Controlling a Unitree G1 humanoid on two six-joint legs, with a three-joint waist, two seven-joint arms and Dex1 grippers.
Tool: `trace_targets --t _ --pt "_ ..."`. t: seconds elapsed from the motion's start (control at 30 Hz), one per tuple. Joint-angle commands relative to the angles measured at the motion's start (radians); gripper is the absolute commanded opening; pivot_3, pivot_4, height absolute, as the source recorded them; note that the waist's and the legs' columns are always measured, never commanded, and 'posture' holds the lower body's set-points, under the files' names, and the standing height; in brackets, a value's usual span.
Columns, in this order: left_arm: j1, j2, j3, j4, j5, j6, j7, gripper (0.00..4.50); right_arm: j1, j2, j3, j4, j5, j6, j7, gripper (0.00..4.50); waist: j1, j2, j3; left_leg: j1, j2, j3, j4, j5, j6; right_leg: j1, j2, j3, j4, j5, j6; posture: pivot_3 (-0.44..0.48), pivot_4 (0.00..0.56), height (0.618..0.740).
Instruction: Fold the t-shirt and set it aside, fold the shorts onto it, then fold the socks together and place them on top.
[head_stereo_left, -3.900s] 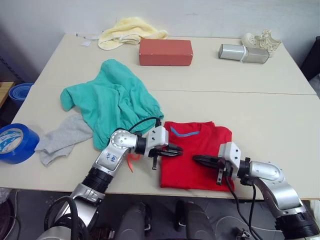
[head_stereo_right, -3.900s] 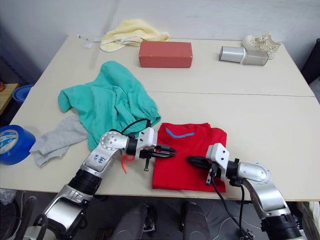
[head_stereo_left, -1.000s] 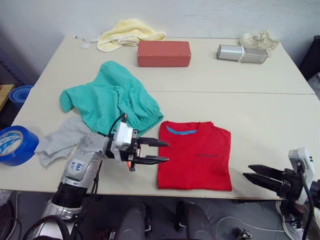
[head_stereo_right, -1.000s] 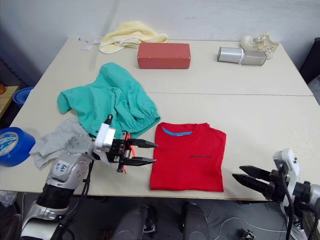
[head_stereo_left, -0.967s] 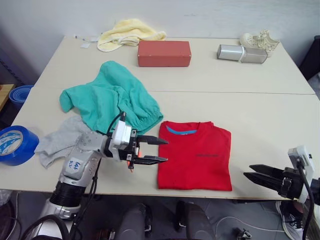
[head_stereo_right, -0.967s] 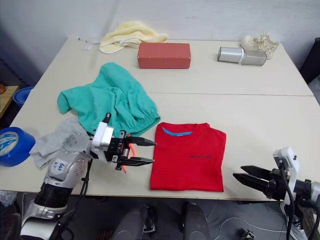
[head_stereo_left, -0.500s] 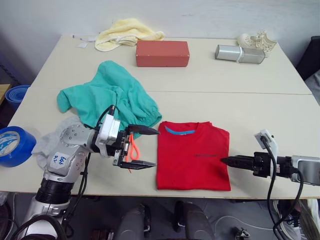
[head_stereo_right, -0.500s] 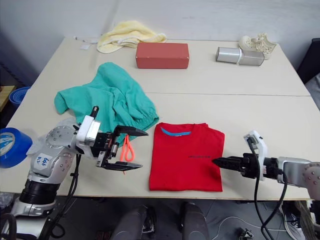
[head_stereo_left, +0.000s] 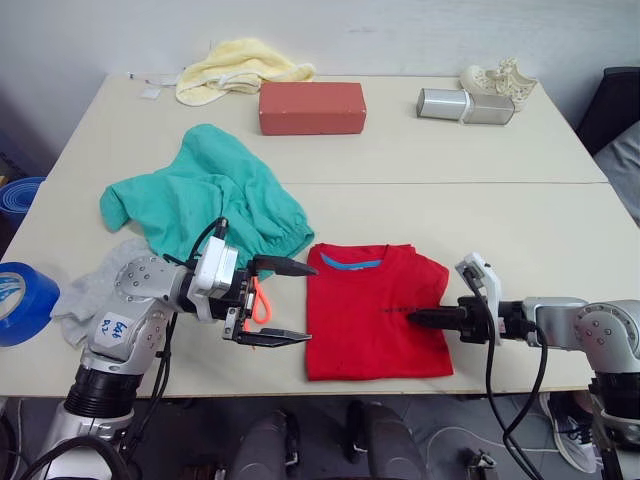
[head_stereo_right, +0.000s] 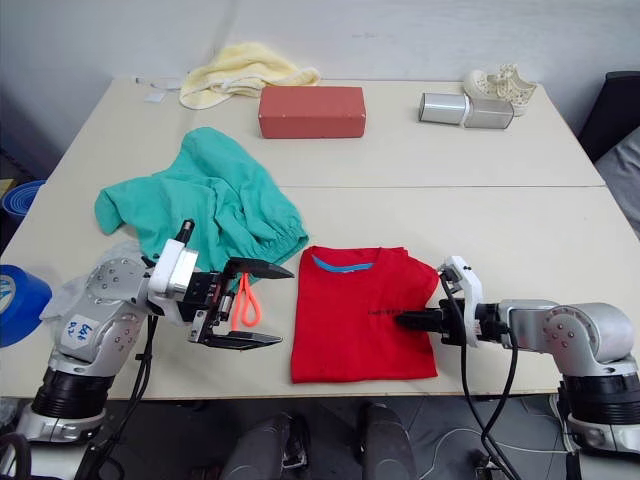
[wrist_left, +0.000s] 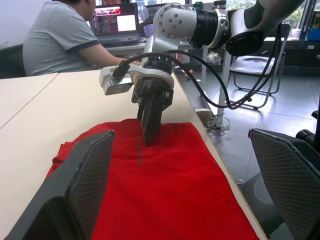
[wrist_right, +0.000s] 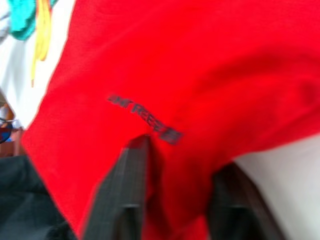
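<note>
T-shirt (head_stereo_left: 372, 308) folded flat; right fingers (head_stereo_left: 417, 318) slightly apart, tips on it; left fingers (head_stereo_left: 285, 300) spread beside it

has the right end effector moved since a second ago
Yes. The right end effector has come further in over the t-shirt, near its chest print.

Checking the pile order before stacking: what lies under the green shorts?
The shorts lie on the bare table; the grey socks poke out beside their near-left edge. Whether a sock runs beneath them is hidden.
</note>
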Motion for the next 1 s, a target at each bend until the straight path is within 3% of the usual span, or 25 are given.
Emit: trace_targets --t 0.03,0.3,0.47,0.7,0.8,1.0 --pt "0.0 0.0 0.007 -0.018 0.007 -0.023 0.002 4.5 0.063 -0.046 -0.058 0.0 -0.019 0.004 0.007 0.04 0.006 0.001 0.0 0.0 0.0 0.0 0.0 0.0 0.0 0.0 0.0 0.0 0.0 0.0 0.0 0.0 0.15 0.74" --pt "-0.004 -0.024 -0.016 0.012 0.019 -0.034 -0.007 4.5 0.206 -0.224 -0.291 0.033 -0.047 -0.056 0.083 0.04 0.048 0.005 0.002 -0.004 -0.003 0.0 0.001 -0.001 0.004 -0.001 -0.002 0.0 -0.003 0.002 0.003 0.0 0.15 0.74" --pt "-0.02 -0.035 -0.025 0.041 0.027 -0.046 -0.014 4.5 0.241 -0.335 -0.341 0.152 -0.13 -0.139 0.155 0.04 0.045 0.007 0.003 -0.004 -0.002 0.0 0.001 0.001 0.007 -0.002 -0.001 0.0 -0.004 0.002 0.003 0.0 0.15 0.74" --pt "-0.035 -0.049 -0.031 0.073 0.043 -0.063 -0.032 4.5 0.167 -0.48 -0.215 0.577 -0.387 -0.472 0.3 0.04 0.042 0.009 0.003 -0.005 -0.003 0.002 0.002 0.002 0.01 -0.002 -0.001 0.0 -0.004 0.002 0.003 0.0 0.15 0.74" --pt "-0.031 -0.044 -0.025 0.075 0.048 -0.067 -0.033 4.5 0.087 -0.492 -0.146 0.741 -0.488 -0.607 0.335 0.04 0.039 0.01 0.003 -0.004 -0.002 0.002 0.002 0.003 0.01 -0.002 0.0 0.0 -0.003 0.002 0.003 0.0 0.15 0.74" --pt "-0.021 -0.031 -0.015 0.076 0.052 -0.077 -0.035 4.5 -0.022 -0.461 -0.08 0.898 -0.583 -0.698 0.357 0.04 0.029 0.013 0.003 -0.004 -0.002 0.002 0.002 0.004 0.008 -0.002 0.0 0.0 -0.002 0.002 0.003 0.0 0.15 0.74"
